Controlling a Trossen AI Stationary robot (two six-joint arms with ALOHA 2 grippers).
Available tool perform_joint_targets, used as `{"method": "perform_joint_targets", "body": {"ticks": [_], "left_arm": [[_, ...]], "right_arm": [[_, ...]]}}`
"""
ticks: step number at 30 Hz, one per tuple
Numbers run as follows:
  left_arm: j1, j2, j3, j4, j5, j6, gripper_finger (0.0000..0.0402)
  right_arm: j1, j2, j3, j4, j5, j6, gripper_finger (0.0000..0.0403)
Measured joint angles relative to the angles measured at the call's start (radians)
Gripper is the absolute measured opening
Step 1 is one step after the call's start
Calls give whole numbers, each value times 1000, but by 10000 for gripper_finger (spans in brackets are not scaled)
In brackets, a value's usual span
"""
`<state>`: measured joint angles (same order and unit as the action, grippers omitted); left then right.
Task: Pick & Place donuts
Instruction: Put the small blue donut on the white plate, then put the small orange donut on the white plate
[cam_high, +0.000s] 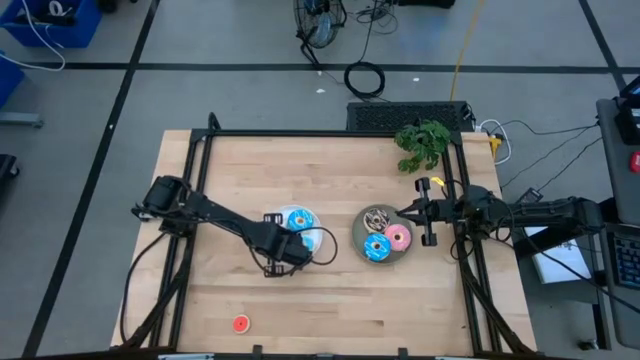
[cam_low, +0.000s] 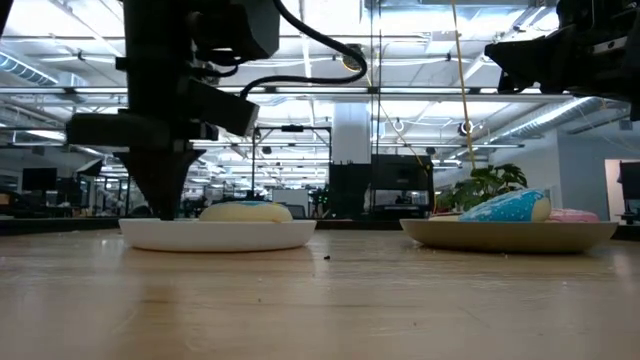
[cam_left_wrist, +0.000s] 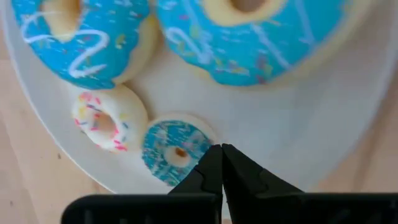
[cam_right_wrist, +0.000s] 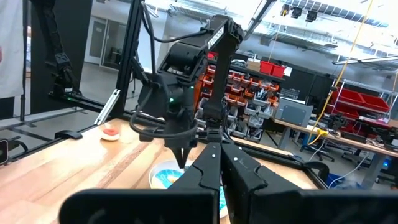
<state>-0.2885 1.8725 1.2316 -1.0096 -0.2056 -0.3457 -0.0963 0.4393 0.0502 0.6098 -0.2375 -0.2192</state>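
Observation:
A round white plate (cam_high: 318, 240) holds two large blue-iced donuts (cam_left_wrist: 249, 37), a small white sprinkled donut (cam_left_wrist: 102, 118) and a tiny blue donut (cam_left_wrist: 171, 152). My left gripper (cam_left_wrist: 221, 148) is shut. It points down over the plate's near part, its tips right beside the tiny blue donut; it also shows in the low view (cam_low: 165, 208). A round grey plate (cam_high: 360, 238) holds a brown donut (cam_high: 377, 219), a blue donut (cam_high: 376, 249) and a pink donut (cam_high: 398, 237). My right gripper (cam_high: 402, 212) is shut and empty above the grey plate's right rim. A small red donut (cam_high: 240, 323) lies on the table. My left gripper comes from above with shut fingers, pointing down. Its fingertips (cam_left_wrist: 211, 158) stand against the rim of the tiny blue donut (cam_left_wrist: 194, 144) on the white plate. I cannot tell whether they touch the donut or the plate.
A green leafy plant (cam_high: 424, 143) stands at the table's far right. Black frame rails (cam_high: 200, 160) run along the table's left, far and right sides. Bare wood lies along the near edge around the red donut.

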Motion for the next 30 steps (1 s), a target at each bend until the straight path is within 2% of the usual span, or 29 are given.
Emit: {"method": "perform_joint_targets", "body": {"ticks": [7,25,30], "left_arm": [[-30,0,1,26,91,0,9],[-35,0,1,150,72,-15,7],[-34,0,1,145,33,8,3]], "right_arm": [[0,0,0,0,0,-1,0],[0,0,0,0,0,0,0],[0,0,0,0,0,-1,0]]}}
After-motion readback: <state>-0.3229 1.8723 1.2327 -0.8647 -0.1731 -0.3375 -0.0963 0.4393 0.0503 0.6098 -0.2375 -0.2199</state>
